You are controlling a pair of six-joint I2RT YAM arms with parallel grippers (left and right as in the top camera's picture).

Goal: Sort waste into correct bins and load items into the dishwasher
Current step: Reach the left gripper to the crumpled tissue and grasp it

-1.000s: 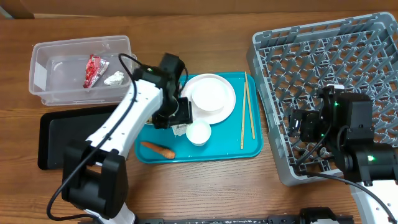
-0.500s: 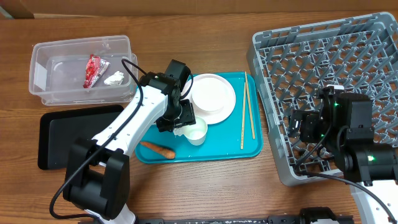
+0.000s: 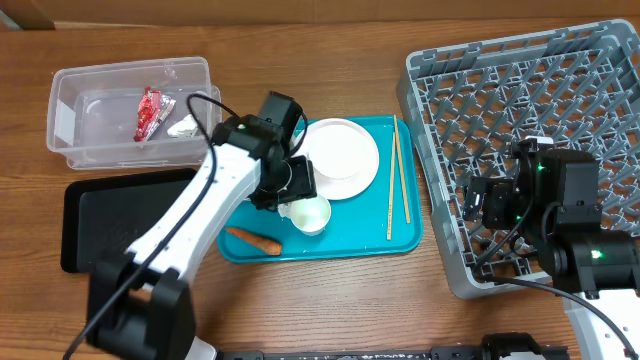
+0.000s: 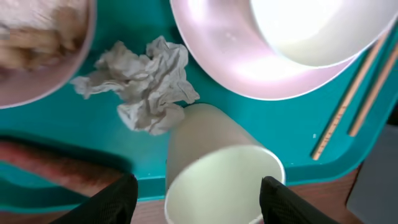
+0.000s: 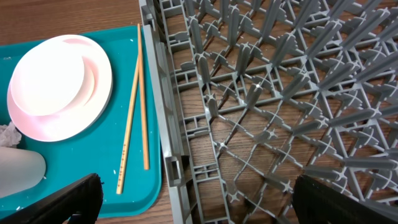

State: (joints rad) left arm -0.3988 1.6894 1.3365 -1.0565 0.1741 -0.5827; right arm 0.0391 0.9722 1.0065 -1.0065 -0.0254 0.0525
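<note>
Left wrist | left fingers [image 4: 109, 202] wide | white cup [image 4: 214, 171] tipped between them

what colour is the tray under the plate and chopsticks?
The tray is teal; the overhead view shows it best.

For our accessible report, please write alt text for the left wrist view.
A tilted white cup sits on a teal tray between the left arm's two dark fingers, its mouth facing the camera. A crumpled white tissue lies beyond it, with a plate, chopsticks and a carrot piece around.
</note>
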